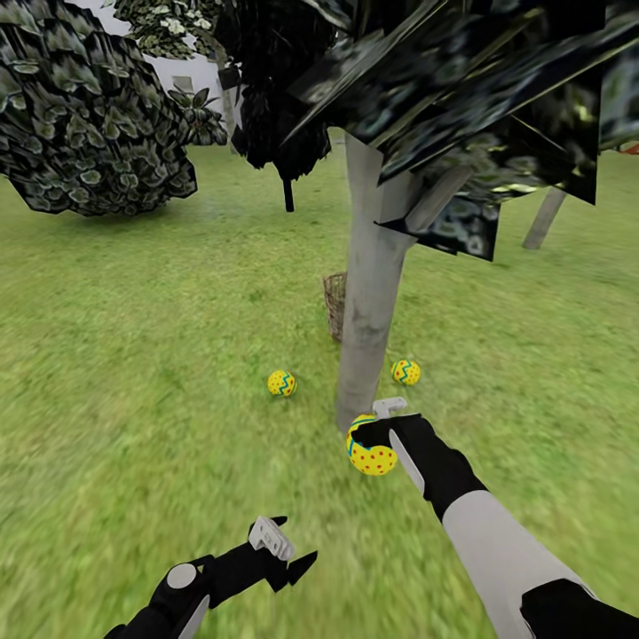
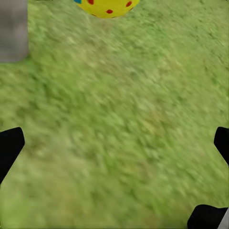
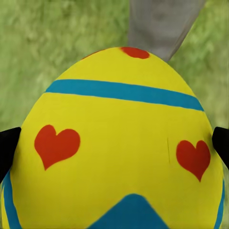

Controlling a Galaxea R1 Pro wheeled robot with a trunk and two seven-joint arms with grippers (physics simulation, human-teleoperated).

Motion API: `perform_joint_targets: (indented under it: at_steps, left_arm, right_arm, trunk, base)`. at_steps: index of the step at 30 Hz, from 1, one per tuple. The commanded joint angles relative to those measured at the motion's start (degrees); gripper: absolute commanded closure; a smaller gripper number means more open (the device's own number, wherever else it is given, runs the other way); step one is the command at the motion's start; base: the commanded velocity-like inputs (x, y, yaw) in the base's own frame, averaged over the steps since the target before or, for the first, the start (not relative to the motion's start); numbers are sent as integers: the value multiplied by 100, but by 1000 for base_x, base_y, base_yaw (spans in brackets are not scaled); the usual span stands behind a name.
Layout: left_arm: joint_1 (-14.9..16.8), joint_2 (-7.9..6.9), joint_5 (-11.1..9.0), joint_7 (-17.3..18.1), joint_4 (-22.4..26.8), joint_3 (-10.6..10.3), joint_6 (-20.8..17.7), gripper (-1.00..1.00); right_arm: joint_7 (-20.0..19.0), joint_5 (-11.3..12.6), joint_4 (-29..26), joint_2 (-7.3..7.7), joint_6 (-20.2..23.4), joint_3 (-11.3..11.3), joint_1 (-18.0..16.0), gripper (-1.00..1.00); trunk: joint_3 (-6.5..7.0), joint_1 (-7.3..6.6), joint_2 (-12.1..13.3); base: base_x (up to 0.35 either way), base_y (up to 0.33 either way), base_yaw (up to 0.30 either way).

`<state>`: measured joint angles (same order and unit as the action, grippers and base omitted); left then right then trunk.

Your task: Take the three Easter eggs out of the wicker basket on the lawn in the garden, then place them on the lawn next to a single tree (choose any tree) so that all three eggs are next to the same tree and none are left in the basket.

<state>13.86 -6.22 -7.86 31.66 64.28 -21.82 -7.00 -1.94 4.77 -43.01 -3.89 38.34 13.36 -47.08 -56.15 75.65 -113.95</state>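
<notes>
Head view: the tree (image 1: 373, 293) trunk stands mid-frame and hides most of the wicker basket (image 1: 335, 304) behind it; only the basket's left rim and a strip of weave show, so its contents can't be made out. Dark foliage cuts off the top of the view, and a second trunk (image 1: 544, 217) leans at far right, partly covered by leaves. A bush (image 1: 89, 124) sits far left.

Two Easter eggs lie on the lawn (image 1: 133, 355) beside the trunk base: one egg (image 1: 282, 383) just left of it, another egg (image 1: 406, 372) just right and slightly farther. The third egg (image 1: 371, 448) is pinched in the right gripper (image 1: 373, 439), near the foot of the trunk (whether it touches the grass can't be told).

Right wrist view: the held egg (image 3: 119, 143) covers most of the frame, with blue bands and red hearts; black fingertips (image 3: 7, 148) press at both sides, grey trunk behind.

The left gripper (image 1: 288, 555) hovers low over near grass, fingers spread apart, nothing between them. Left wrist view: blurred grass, with the held egg (image 2: 107, 7) cut off at the frame edge and a trunk corner (image 2: 13, 31).

No readable writing anywhere.
</notes>
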Motion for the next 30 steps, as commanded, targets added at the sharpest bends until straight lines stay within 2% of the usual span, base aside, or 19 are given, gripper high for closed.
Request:
perform_joint_targets:
  at_steps: [1, 17, 21, 23, 24, 30]
  left_arm:
    - [3, -8, -62, 7, 18, -7, -57, -100]
    - [3, 9, -75, -18, 42, 29, -88, -100]
    - [3, 5, -90, -55, 186, 29, -107, -100]
    - [3, 2, -87, -62, 204, 26, -112, -100]
    - [3, 7, -84, -64, 208, 26, -252, -100]
    - [3, 7, -84, -64, 202, 23, -268, -100]
  right_arm:
    - [18, 49, -1, 2, 25, 4, -3, 100]
    - [13, 24, -28, 2, 22, 35, -3, 100]
    - [9, 24, -31, 1, 24, 38, -3, 100]
    - [11, 24, -32, -2, 18, 43, -3, 100]
    - [9, 40, -32, 0, 8, 32, -3, 100]
    - [17, 41, -21, 2, 46, 28, -3, 100]
  trunk:
    - [-12, 0, -2]
    - [-155, 0, -2]
    - [-185, 0, -2]
    - [-235, 43, -82]
    - [-257, 65, -122]
    - [-366, 197, -363]
  base:
    - [16, 0, 0]
    - [1, 0, 0]
    - [0, 0, 0]
    - [0, 0, 0]
    - [0, 0, 0]
    - [0, 0, 0]
